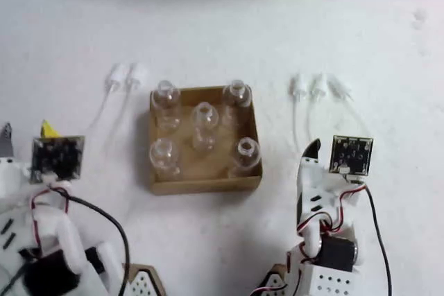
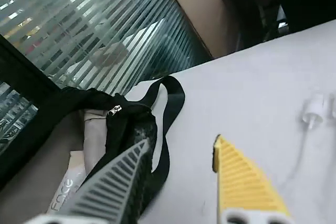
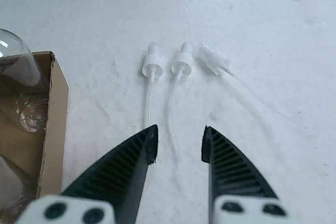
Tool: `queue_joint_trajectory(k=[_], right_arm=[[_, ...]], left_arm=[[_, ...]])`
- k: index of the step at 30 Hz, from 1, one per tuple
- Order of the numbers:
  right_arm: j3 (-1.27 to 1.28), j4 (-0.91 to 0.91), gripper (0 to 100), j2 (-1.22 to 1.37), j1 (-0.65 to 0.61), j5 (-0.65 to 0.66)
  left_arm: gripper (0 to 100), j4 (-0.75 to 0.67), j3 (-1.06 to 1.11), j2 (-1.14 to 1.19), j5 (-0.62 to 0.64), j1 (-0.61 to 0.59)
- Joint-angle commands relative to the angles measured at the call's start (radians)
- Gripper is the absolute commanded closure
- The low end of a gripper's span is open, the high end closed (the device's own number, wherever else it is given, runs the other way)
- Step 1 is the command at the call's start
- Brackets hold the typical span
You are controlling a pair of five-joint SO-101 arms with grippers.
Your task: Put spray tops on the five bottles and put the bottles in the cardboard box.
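We see a white table point(image 1: 388, 53) that runs to a dark strip of room at the far edge. From the left wrist view, slatted window blinds point(image 2: 79, 24) stand beyond the table's edge, and a black strap point(image 2: 131, 124) of some bag lies on the table's corner.

One cardboard box point(image 1: 201, 185) sits at the middle of the table. In it stand five clear bottles point(image 1: 204, 119), one at each corner and one in the centre, all upright and all with bare necks. We count five spray tops on the table outside the box. Two spray tops point(image 1: 116, 74) lie side by side off the box's far left corner. Three more point(image 1: 318, 86) lie in a row off its far right corner, with their thin tubes trailing toward the arms.

The left gripper point(image 2: 181, 142) hangs near the table's left edge. Its grey and yellow fingers are spread apart with nothing between them. The right gripper point(image 3: 179, 132) is just short of the three tops on the right. Its black fingers are likewise apart and empty, and the box's right wall is beside it.
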Motion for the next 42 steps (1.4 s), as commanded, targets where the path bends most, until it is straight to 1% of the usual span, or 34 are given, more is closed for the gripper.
queue_joint_trajectory(k=[1,3,6,9,11,15,21,29,35,38,42], right_arm=[[-0.008,-0.035,87.9,-0.005,-0.004,0.02],[-0.006,-0.035,87.9,-0.005,-0.004,0.02],[-0.003,-0.035,87.9,-0.005,-0.007,0.02],[0.028,-0.088,87.9,-0.005,-0.008,0.02],[0.048,-0.124,87.9,-0.005,-0.008,0.021],[0.057,-0.136,87.9,-0.005,-0.008,0.021],[0.058,-0.137,87.9,-0.005,-0.008,0.021],[0.091,-0.183,87.9,-0.005,-0.008,0.021],[0.092,-0.183,87.9,-0.005,-0.008,0.021],[0.092,-0.183,87.9,-0.005,-0.01,0.021],[0.092,-0.182,87.9,-0.005,-0.01,0.021]], left_arm=[[82,0.112,-0.367,0.386,-0.012,0.007],[82,0.212,-0.542,0.59,-0.014,0.047],[82,0.404,-0.81,0.891,-0.015,0.125],[82,0.555,-1.056,1.187,-0.066,0.203],[82,0.609,-1.204,1.374,-0.092,0.236],[82,0.669,-1.502,1.713,-0.091,0.251],[82,0.796,-1.946,2.149,-0.091,0.282],[82,0.809,-2.47,2.6,-0.091,0.326],[82,0.801,-2.739,2.826,-0.089,0.341],[82,0.744,-2.731,2.876,-0.083,0.341],[82,0.661,-2.707,2.905,-0.025,0.329]])
